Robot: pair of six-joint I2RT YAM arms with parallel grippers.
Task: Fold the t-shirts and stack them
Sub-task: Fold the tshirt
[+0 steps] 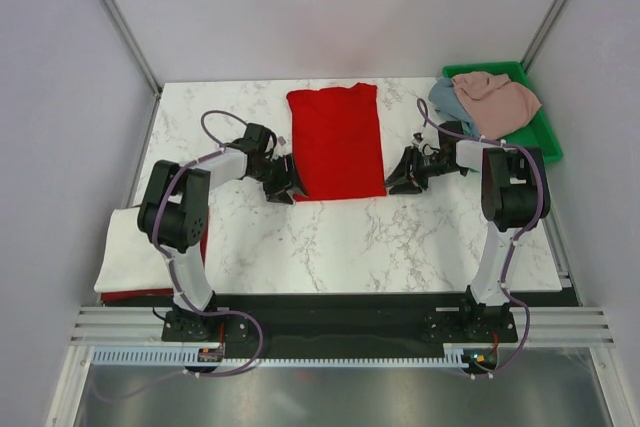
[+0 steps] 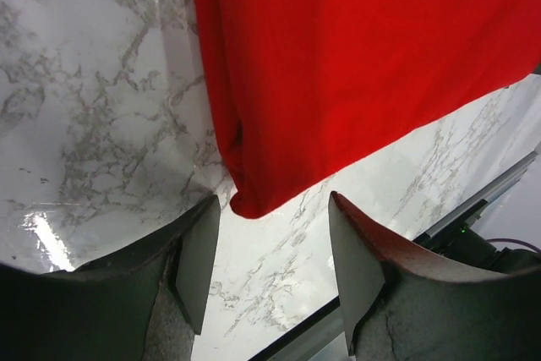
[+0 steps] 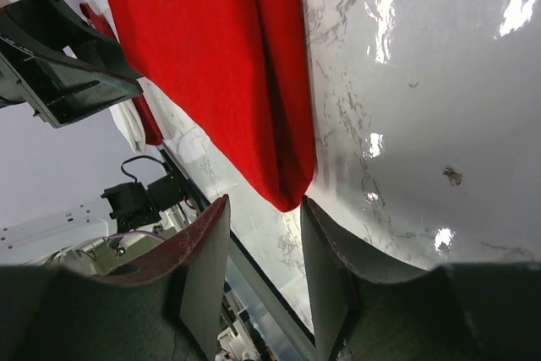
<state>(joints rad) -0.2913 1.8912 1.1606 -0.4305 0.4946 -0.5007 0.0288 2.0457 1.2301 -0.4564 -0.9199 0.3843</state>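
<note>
The red t-shirt (image 1: 337,140) lies flat on the desk (image 1: 400,237), far from me and about in the middle. It is folded into a long shape, with one short end far away and one short end near. My left claw (image 1: 285,184) sits low at its near left corner, and my right claw (image 1: 403,179) sits low at its near right corner. In the left wrist view the two fingers (image 2: 199,251) are spread apart, and the tip of the red corner pokes in between them. They do not pinch it. In the right wrist view the fingers (image 3: 207,268) are spread apart too, but not as wide, and the other red corner sits right between their tips. I cannot tell if they touch the cloth. Both corners look thick, with a fold line running up along each long side. A pink t-shirt (image 1: 500,97) lies in a heap in the green tray (image 1: 540,139) at the far right of the desk. A grey-blue t-shirt (image 1: 443,99) peeks out from under it and hangs over the tray's left wall. A white t-shirt (image 1: 125,247) lies folded at the near left edge of the desk, partly behind my left arm, with a bit of red cloth (image 1: 135,296) showing under it.
</note>
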